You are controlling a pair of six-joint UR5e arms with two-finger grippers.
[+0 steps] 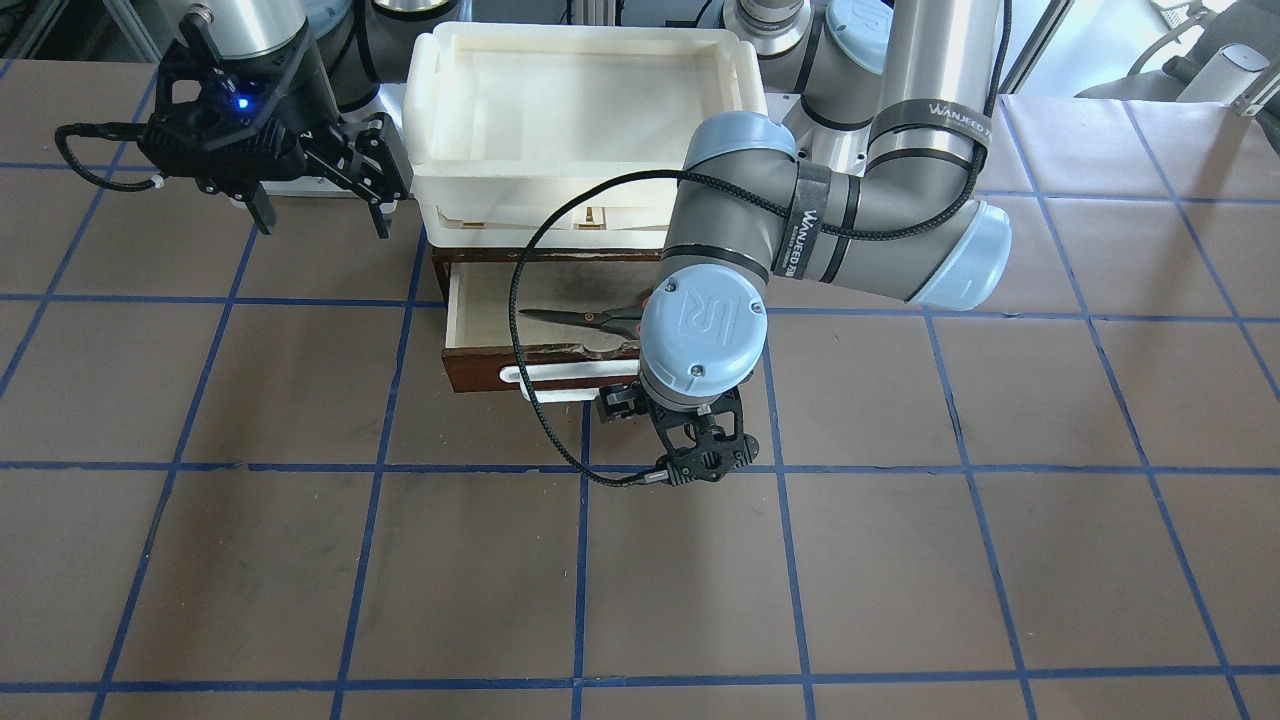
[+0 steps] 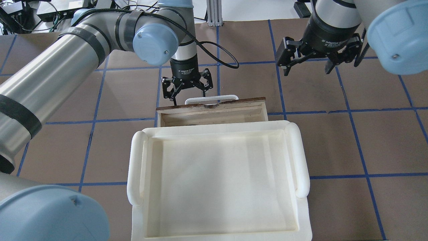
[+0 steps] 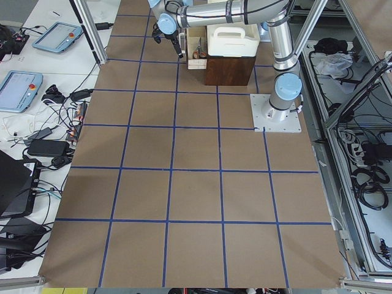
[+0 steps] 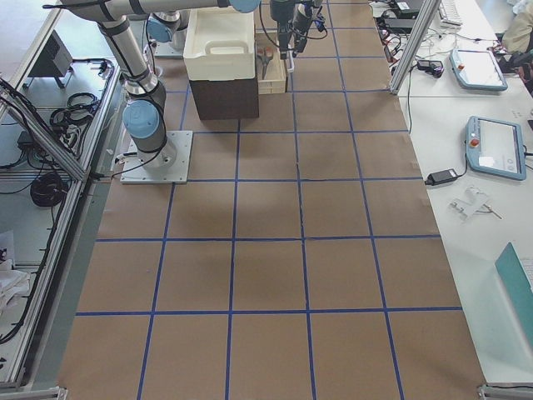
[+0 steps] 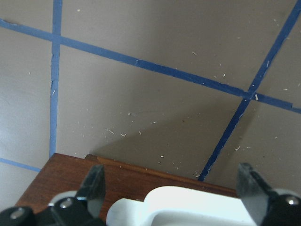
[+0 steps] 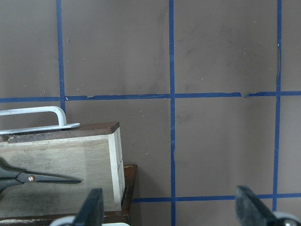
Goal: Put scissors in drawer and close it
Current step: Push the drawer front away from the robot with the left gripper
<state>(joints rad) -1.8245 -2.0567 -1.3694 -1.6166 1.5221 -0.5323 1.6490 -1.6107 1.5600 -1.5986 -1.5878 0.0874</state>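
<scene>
The drawer [image 1: 480, 368] stands pulled out below the cream tray, its dark reddish-brown front toward the table's middle. The scissors [image 1: 590, 318] lie flat inside it on the pale plywood, and they also show in the right wrist view [image 6: 28, 177]. My left gripper [image 2: 189, 95] is open and empty, just outside the drawer front. Its fingers [image 5: 94, 184] are at the outer side of the white bar handle [image 5: 188, 207]. My right gripper [image 2: 306, 68] is open and empty, raised over the bare table beside the drawer's end [image 6: 115, 165].
A large cream-white plastic tray [image 2: 133, 167] sits on top of the dark wooden cabinet [image 3: 229, 70] that holds the drawer. Brown table covering with blue tape grid lines [image 1: 580, 580] lies all around. The left arm's black cable [image 1: 520, 330] loops over the drawer.
</scene>
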